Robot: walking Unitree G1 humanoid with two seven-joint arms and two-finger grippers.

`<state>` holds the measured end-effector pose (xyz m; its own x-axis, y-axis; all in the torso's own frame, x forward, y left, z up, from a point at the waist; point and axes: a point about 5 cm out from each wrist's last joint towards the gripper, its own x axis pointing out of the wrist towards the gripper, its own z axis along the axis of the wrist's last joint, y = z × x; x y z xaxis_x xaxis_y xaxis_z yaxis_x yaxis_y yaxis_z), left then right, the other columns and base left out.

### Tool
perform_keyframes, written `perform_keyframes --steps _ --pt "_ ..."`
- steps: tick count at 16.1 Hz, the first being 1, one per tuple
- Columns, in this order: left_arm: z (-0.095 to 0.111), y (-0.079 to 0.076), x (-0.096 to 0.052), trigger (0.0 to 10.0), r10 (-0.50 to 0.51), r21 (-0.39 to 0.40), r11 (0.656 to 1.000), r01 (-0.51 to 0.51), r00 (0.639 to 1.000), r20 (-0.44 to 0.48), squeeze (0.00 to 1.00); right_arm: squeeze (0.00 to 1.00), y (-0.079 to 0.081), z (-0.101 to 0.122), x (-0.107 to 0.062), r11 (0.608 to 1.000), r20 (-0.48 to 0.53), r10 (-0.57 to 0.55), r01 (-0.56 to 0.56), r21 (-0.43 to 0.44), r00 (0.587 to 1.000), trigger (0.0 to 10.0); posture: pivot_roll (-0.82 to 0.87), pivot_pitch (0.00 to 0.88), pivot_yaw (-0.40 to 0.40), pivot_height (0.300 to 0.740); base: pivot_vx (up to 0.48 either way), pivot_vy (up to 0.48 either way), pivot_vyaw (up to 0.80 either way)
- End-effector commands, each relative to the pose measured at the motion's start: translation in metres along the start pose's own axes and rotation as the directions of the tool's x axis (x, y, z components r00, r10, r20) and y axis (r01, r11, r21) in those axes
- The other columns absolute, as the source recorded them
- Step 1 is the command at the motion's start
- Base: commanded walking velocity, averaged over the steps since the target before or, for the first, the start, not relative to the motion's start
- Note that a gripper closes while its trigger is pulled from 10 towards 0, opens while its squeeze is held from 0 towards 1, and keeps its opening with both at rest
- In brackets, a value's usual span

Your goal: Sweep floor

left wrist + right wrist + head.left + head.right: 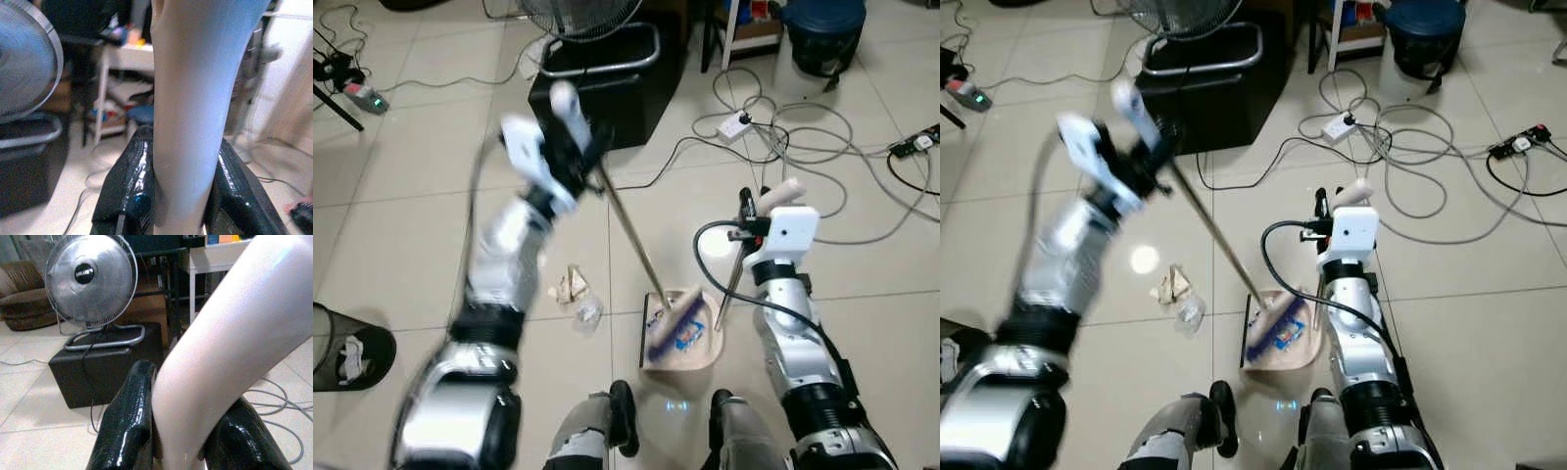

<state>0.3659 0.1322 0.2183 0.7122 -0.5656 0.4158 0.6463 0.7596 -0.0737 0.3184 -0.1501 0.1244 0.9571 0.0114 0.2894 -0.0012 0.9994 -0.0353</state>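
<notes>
Two tools held: broom [636,245] clamped by left gripper [570,147], dustpan [685,338] handle by right gripper [754,211], pan angled to catch debris; paper scraps [573,289] left on floor [411,225].

— What's on the tiled floor [411,176]?
— A beige dustpan [690,343] near its closest edge, crumpled scraps [573,294], perhaps paper and plastic, beside it.
— Farther back?
— Tangled cables [803,137], a power strip [736,124], a black box [607,83]

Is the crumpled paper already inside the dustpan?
No, the crumpled paper lies on the tiles left of the dustpan.
</notes>
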Motion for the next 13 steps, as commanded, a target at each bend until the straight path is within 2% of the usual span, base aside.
perform_keyframes --steps 1,2,4,5,7,8,9,10,11,12,13 --pt "0.039 0.005 0.007 10.0 -0.067 0.045 0.997 0.062 0.990 0.126 0.00 0.00 -0.003 0.001 -0.004 0.999 -0.007 -0.010 0.011 0.031 1.000 10.0 0.00 0.177 0.156 0.740 0.000 0.000 0.00" --pt "0.054 0.011 0.008 10.0 -0.094 0.098 0.992 0.081 0.985 0.142 0.00 0.00 -0.006 0.002 -0.006 0.999 -0.009 -0.016 0.017 0.041 1.000 10.0 0.00 0.162 0.154 0.740 0.000 0.000 0.00" --pt "0.069 0.025 0.005 10.0 -0.062 0.198 0.980 0.031 0.987 0.151 0.00 0.00 -0.009 0.010 -0.006 0.998 0.002 -0.018 0.018 0.055 1.000 10.0 0.00 0.150 0.152 0.740 0.000 0.000 0.00" --pt "0.081 0.045 -0.002 10.0 0.077 0.308 0.943 -0.126 0.983 0.166 0.00 0.00 -0.013 0.027 -0.003 0.995 0.033 -0.036 0.033 0.091 0.999 10.0 -0.01 0.135 0.152 0.740 0.000 0.000 0.00" --pt "0.088 0.064 -0.012 10.0 0.227 0.361 0.891 -0.276 0.959 0.172 0.00 0.00 -0.017 0.047 0.004 0.990 0.070 -0.060 0.051 0.129 0.996 10.0 -0.02 0.129 0.156 0.740 0.000 0.000 0.00" --pt "0.089 0.081 -0.024 10.0 0.365 0.377 0.839 -0.392 0.920 0.143 0.00 0.00 -0.021 0.070 0.011 0.982 0.119 -0.094 0.072 0.176 0.988 10.0 -0.02 0.120 0.154 0.740 0.000 0.000 0.80" --pt "0.087 0.088 -0.033 10.0 0.423 0.396 0.808 -0.437 0.897 0.127 0.00 0.00 -0.021 0.083 0.014 0.979 0.147 -0.103 0.074 0.192 0.984 10.0 -0.02 0.113 0.150 0.740 0.000 0.000 0.80" --pt "0.079 0.096 -0.052 10.0 0.500 0.440 0.747 -0.499 0.857 0.124 0.00 0.00 -0.020 0.105 0.021 0.973 0.194 -0.109 0.065 0.222 0.975 10.0 -0.02 0.110 0.149 0.740 0.000 0.000 0.80" --pt "0.075 0.099 -0.061 10.0 0.528 0.459 0.722 -0.518 0.841 0.118 0.00 0.00 -0.019 0.111 0.023 0.971 0.209 -0.108 0.057 0.234 0.972 10.0 -0.02 0.102 0.141 0.740 0.000 0.000 0.80" --pt "0.057 0.105 -0.091 10.0 0.616 0.514 0.642 -0.568 0.782 0.094 0.00 0.00 -0.014 0.128 0.030 0.965 0.236 -0.084 0.020 0.263 0.968 10.0 -0.03 0.095 0.129 0.740 0.000 0.000 0.80" --pt "0.054 0.106 -0.098 10.0 0.633 0.525 0.622 -0.581 0.768 0.099 0.00 0.00 -0.013 0.132 0.031 0.964 0.238 -0.075 0.010 0.265 0.968 10.0 -0.03 0.094 0.127 0.740 0.000 0.000 0.80"
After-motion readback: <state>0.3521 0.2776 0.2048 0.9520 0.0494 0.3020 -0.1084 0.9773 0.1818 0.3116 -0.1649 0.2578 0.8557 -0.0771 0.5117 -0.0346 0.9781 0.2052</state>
